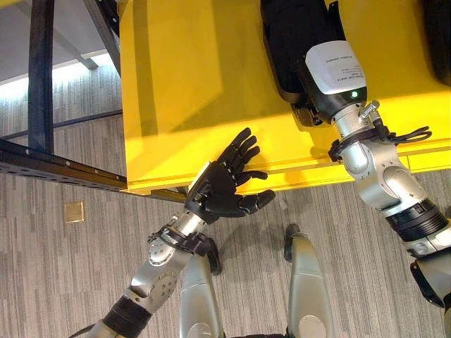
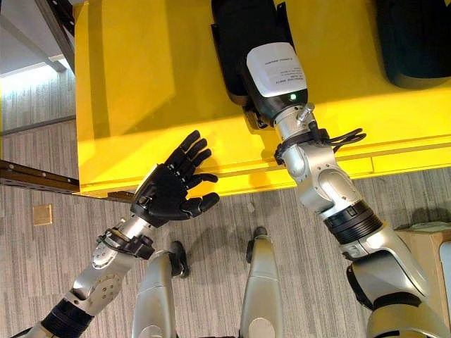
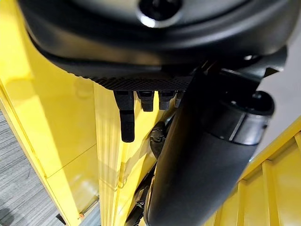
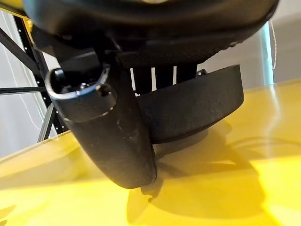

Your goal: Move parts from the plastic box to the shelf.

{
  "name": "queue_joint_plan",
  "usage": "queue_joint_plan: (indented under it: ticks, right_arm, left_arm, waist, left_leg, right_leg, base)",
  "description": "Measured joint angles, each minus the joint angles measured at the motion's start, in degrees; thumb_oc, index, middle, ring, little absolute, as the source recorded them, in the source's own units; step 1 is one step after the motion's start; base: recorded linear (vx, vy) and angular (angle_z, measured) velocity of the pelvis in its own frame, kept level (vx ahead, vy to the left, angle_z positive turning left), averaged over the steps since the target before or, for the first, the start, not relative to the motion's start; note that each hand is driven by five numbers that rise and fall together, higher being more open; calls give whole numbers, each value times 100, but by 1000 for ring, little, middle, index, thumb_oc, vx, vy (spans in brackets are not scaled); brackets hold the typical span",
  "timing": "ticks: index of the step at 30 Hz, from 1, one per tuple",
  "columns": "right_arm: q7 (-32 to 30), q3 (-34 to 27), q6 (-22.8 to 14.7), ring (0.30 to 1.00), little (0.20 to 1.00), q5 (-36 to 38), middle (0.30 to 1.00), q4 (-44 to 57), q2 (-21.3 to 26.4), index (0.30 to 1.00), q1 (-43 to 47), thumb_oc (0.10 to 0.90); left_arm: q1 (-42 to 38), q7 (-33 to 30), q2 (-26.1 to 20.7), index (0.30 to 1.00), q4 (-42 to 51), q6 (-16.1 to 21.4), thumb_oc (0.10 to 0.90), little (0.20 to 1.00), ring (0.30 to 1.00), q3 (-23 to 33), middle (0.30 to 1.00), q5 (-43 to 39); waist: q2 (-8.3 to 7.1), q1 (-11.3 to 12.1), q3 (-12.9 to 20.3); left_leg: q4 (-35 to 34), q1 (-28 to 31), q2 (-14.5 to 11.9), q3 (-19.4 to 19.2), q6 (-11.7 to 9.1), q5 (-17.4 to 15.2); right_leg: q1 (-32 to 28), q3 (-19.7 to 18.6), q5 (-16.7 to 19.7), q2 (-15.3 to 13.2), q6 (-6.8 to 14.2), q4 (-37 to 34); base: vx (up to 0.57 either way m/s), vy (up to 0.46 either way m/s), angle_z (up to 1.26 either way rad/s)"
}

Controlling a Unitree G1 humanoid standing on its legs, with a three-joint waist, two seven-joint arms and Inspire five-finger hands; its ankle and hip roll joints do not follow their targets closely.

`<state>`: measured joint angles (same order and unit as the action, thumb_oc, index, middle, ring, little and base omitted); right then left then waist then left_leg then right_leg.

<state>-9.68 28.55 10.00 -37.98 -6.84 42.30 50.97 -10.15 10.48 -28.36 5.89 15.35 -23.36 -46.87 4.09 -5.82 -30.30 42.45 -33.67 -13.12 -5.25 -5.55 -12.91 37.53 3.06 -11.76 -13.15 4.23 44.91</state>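
Black part (image 2: pixel 243 42) is held over flat yellow surface; right robot hand (image 1: pixel 310 113) holds it, fingertips hidden, perhaps curled under. Left robot hand (image 1: pixel 224 184) spread wide at surface's front edge, empty. Advice: seat grip firmly, lower part onto surface, then release.

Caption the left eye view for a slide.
Left hand open at the yellow surface's front edge; right hand holding a black part over the surface.
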Motion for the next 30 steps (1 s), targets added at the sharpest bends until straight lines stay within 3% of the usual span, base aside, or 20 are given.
queue_joint_plan:
  ticks: [18, 30]
  right_arm:
    - [-158, -68, 35, 300, 300, -7, 300, 14, -8, 300, -156, 400]
    - [-398, -237, 292, 300, 300, -6, 300, 39, -364, 300, -303, 400]
  left_arm:
    - [19, -32, 0, 1000, 2, -15, 900, 1000, 1000, 3, 1000, -11]
    - [26, -37, 3, 1000, 19, 1, 900, 1000, 1000, 0, 1000, -11]
  waist:
    - [2, -70, 0]
    - [11, -152, 1]
  left_leg:
    - [8, 81, 29, -95, 51, -31]
    - [-4, 96, 52, -174, 61, -36]
  right_leg:
    - [-17, -127, 12, 0, 18, -4]
    - [-18, -211, 70, 0, 71, -86]
  base:
    - [5, 15, -1]
    - [0, 0, 0]
